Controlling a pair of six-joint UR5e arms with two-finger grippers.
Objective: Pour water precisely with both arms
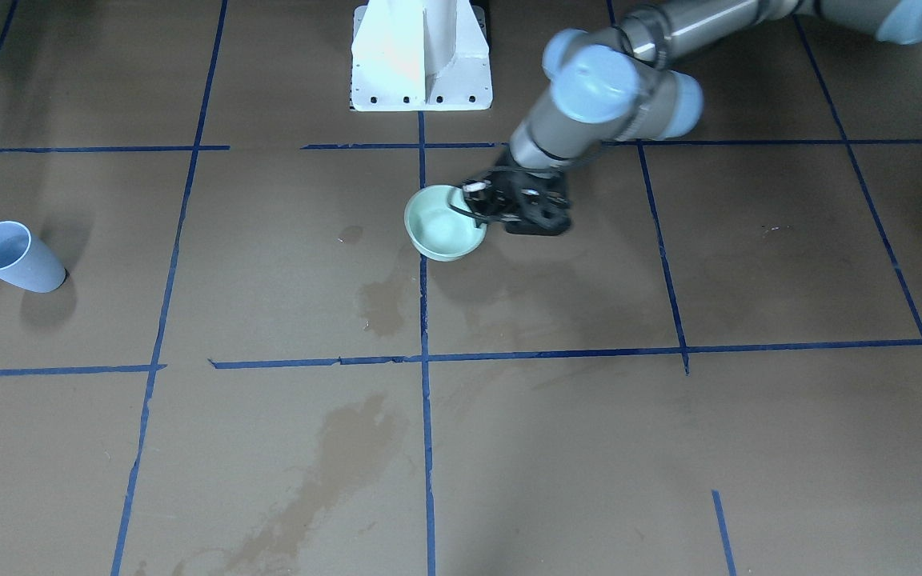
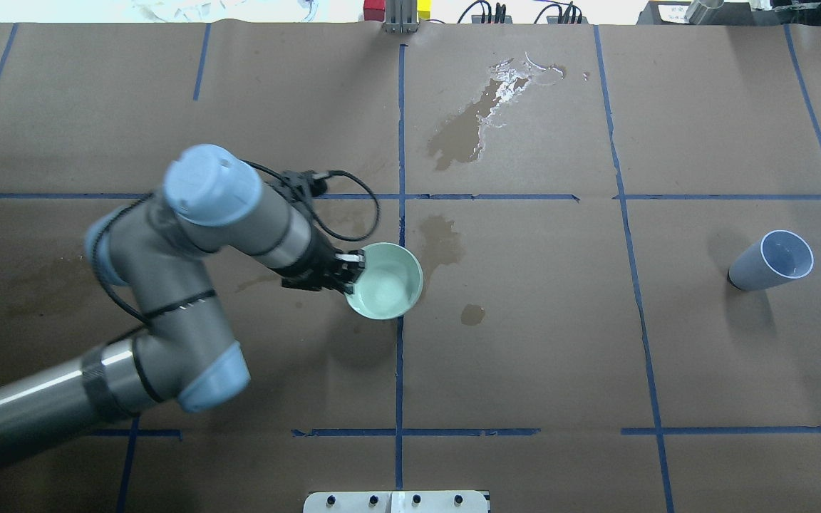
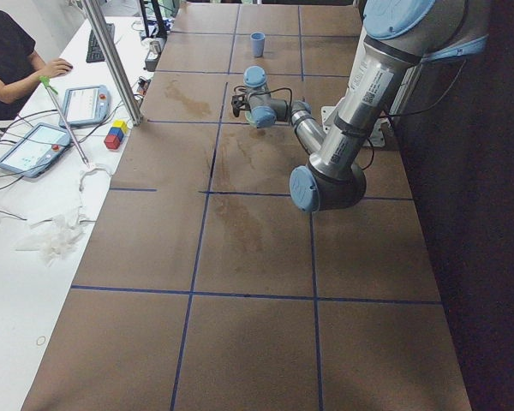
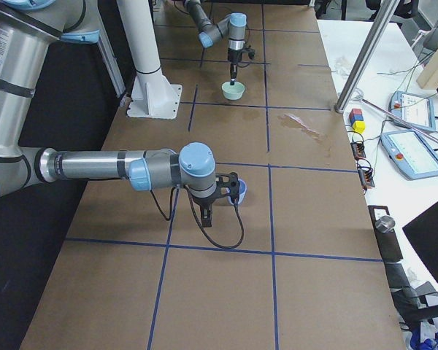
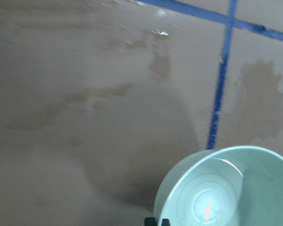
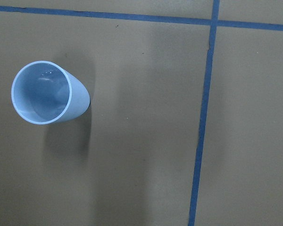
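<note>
The pale green bowl is held up above the table, near its middle, and also shows in the front view. My left gripper reaches down at its rim, one finger inside and one outside, shut on the rim; it also shows in the front view. The pale blue cup stands upright far to my right and shows from above in the right wrist view. My right gripper hangs beside the cup; I cannot tell if it is open. No water can be made out in cup or bowl.
Dark wet stains mark the brown paper. The white pedestal stands at the robot's side of the table. A person and tablets are at a side desk.
</note>
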